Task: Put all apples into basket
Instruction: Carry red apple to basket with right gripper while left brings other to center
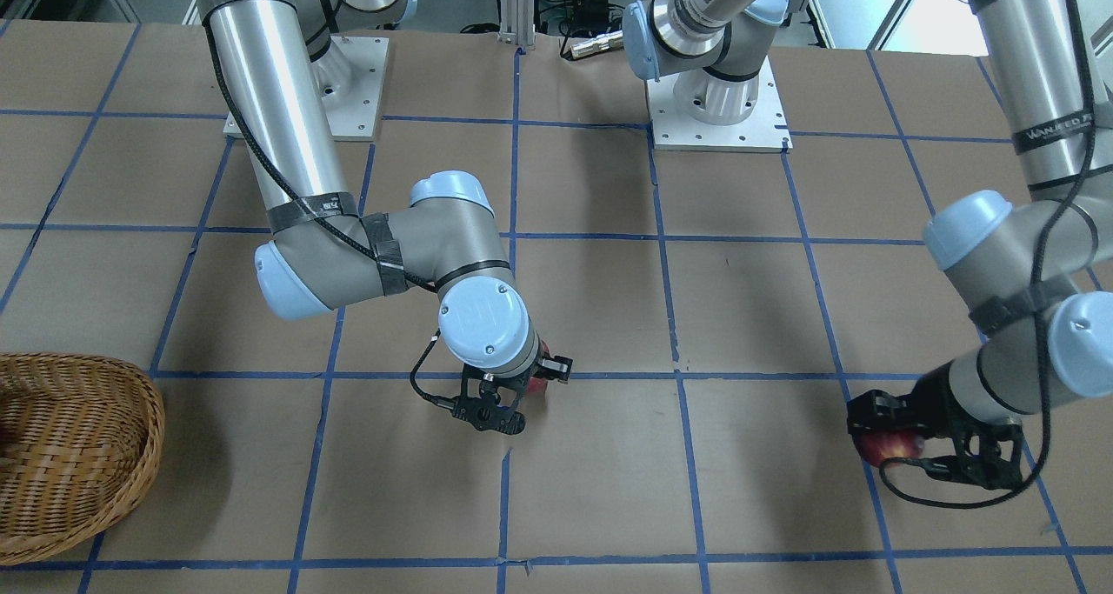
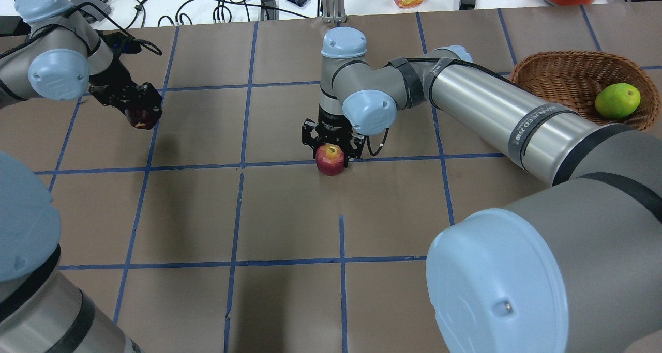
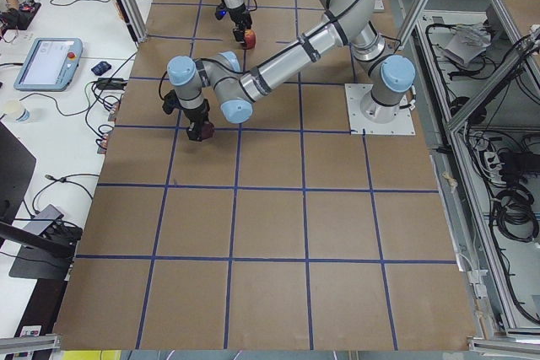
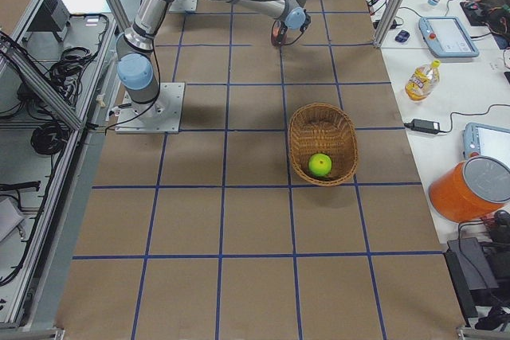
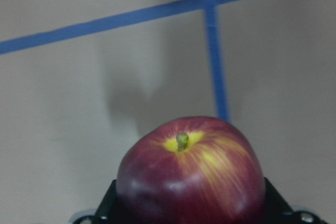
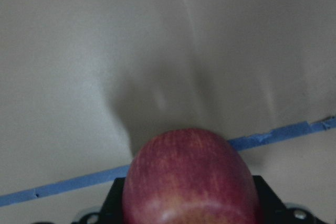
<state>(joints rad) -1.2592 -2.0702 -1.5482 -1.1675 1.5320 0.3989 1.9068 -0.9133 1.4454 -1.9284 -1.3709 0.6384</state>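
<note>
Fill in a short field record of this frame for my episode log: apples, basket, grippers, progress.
basket: at the robot's right end of the table, holds one apple
green apple: inside basket
left gripper: shut on side red apple, held above table
right gripper: shut on centre red apple, mid-table; cannot tell if lifted
apples outside basket: two, both red
progress: one of three in

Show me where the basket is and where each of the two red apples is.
basket (image 2: 563, 81): overhead view, bare woven inner wall.
left red apple (image 2: 140, 119): overhead view, lower visible skin.
middle red apple (image 2: 330, 160): overhead view, front skin.
</note>
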